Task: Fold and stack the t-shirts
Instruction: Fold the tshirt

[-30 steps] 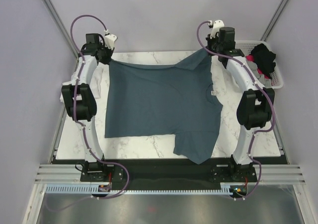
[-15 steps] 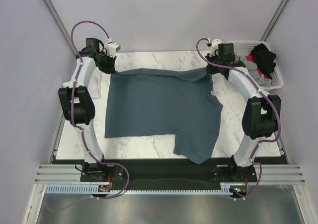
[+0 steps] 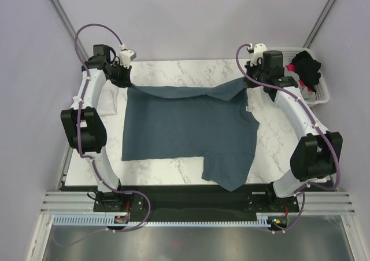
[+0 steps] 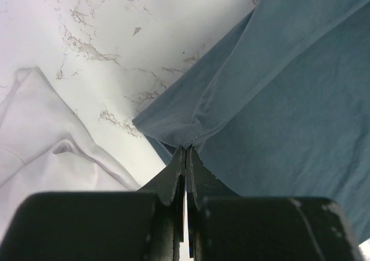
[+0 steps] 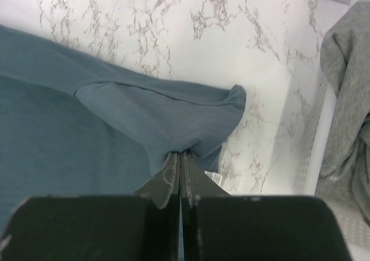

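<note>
Sleeve (image 3: 228,179) at lower centre still overhangs the bench (image 3: 162,171). The blue shirt (image 3: 185,125) lies flat mid-frame. At the top, left tool (image 3: 128,83) and right tool (image 3: 247,85) stay pinched on its far edge, which is about as high as a second ago.

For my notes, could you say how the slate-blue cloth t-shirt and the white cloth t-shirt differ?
The slate-blue cloth t-shirt is spread wide; the white cloth t-shirt lies compact at the left edge. The left hand and right hand pinch the blue one; nothing holds the white one. Both rest on the marble table.
</note>
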You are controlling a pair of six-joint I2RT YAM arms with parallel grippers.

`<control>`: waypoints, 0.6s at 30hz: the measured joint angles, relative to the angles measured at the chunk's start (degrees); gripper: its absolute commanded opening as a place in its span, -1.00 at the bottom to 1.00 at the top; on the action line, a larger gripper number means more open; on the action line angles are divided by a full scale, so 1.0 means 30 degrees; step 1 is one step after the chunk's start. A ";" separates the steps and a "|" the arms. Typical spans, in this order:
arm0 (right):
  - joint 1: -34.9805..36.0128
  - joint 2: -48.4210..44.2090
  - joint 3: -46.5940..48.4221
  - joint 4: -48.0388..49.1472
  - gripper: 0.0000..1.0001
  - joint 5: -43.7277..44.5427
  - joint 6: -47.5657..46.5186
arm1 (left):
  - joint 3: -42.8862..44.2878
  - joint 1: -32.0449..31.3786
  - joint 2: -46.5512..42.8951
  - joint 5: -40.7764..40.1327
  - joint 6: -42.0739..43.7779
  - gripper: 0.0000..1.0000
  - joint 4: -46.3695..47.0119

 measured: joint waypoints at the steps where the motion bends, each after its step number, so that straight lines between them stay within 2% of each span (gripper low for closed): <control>1: 0.0000 -0.0379 -0.0452 -0.0044 -1.00 -0.0058 0.0066 | -0.0204 0.0022 -0.0131 0.0022 0.0000 -0.96 0.0000; 7: 0.0000 -0.1770 -0.2543 -0.0539 -1.00 -0.0299 0.0270 | -0.1494 0.0138 -0.0342 0.0270 0.0000 -0.96 -0.0051; 18: 0.0000 -0.2353 -0.3883 -0.0845 -1.00 -0.0685 0.0532 | -0.2812 0.0306 -0.0335 0.0080 0.0000 -0.96 -0.0299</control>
